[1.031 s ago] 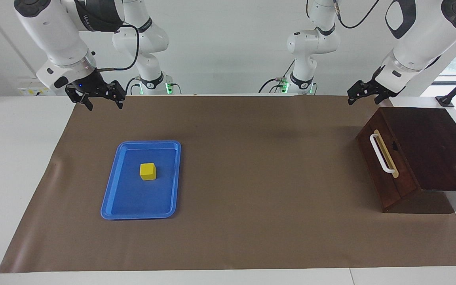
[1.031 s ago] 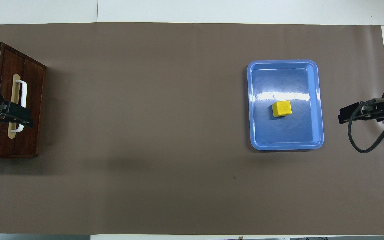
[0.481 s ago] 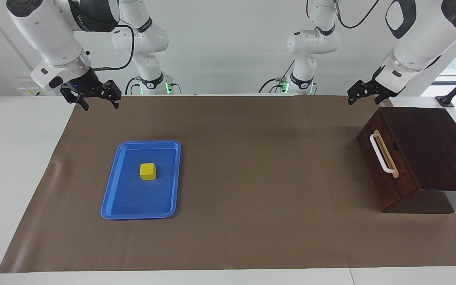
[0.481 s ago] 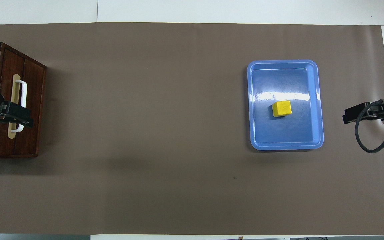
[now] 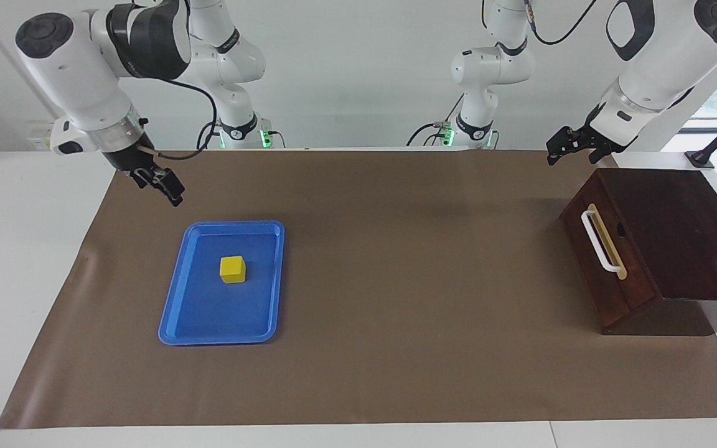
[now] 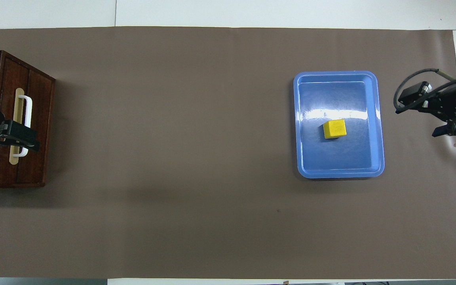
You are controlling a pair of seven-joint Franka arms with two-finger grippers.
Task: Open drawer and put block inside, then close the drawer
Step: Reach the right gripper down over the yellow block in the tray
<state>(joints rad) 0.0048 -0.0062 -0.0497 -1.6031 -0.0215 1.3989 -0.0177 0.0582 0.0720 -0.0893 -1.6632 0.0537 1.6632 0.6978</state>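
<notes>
The small yellow block [image 5: 233, 269] [image 6: 334, 128] lies in the middle of a flat blue tray [image 5: 209, 333] [image 6: 339, 173] toward the right arm's end of the table. The dark wooden drawer [image 5: 607, 292] [image 6: 38, 118] with its white loop handle [image 5: 600, 242] [image 6: 28, 113] is shut, at the left arm's end. My right gripper [image 5: 170, 191] [image 6: 418, 109] hangs open and empty over the brown mat, beside the tray's side farthest from the drawer. My left gripper [image 5: 573, 149] [image 6: 14, 136] waits open in the air above the drawer front, touching nothing.
A brown mat [image 5: 396, 249] covers most of the white table. The wide stretch of mat between tray and drawer box holds nothing. The box's flat dark top [image 5: 676, 230] is level.
My right arm has turned its wrist and swung the gripper down and toward the tray. The left arm, block, tray and drawer have not moved.
</notes>
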